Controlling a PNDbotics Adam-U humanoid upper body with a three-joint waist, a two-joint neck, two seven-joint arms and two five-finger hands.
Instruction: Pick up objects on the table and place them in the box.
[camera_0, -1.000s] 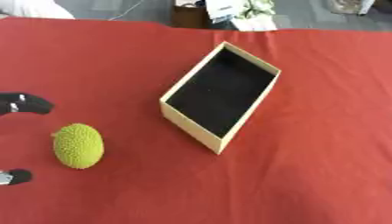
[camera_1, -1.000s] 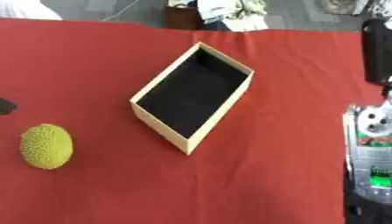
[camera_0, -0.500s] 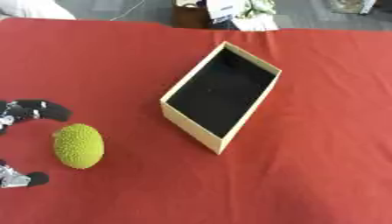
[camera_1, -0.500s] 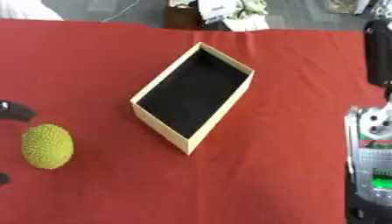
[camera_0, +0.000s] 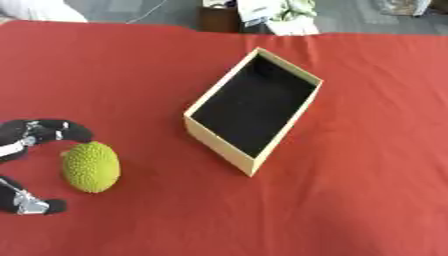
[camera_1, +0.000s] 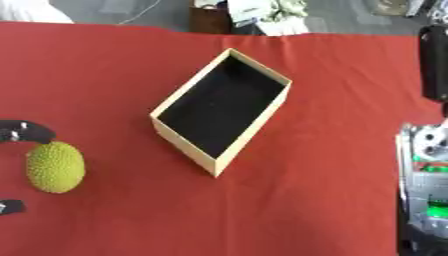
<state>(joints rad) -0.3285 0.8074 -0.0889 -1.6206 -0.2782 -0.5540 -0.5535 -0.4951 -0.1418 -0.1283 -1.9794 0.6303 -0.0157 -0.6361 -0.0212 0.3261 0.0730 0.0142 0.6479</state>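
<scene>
Left hand (camera_0: 26, 145) spread, fingers bracketing fruit (camera_0: 90, 166), not yet closed on it. Box (camera_0: 254, 112) well to hand's right. Risk: bumpy oval fruit rolls out as fingers close.

bumpy green fruit (camera_0: 91, 166): lying left of box | tan box (camera_0: 254, 110): open, black inside, askew
</scene>
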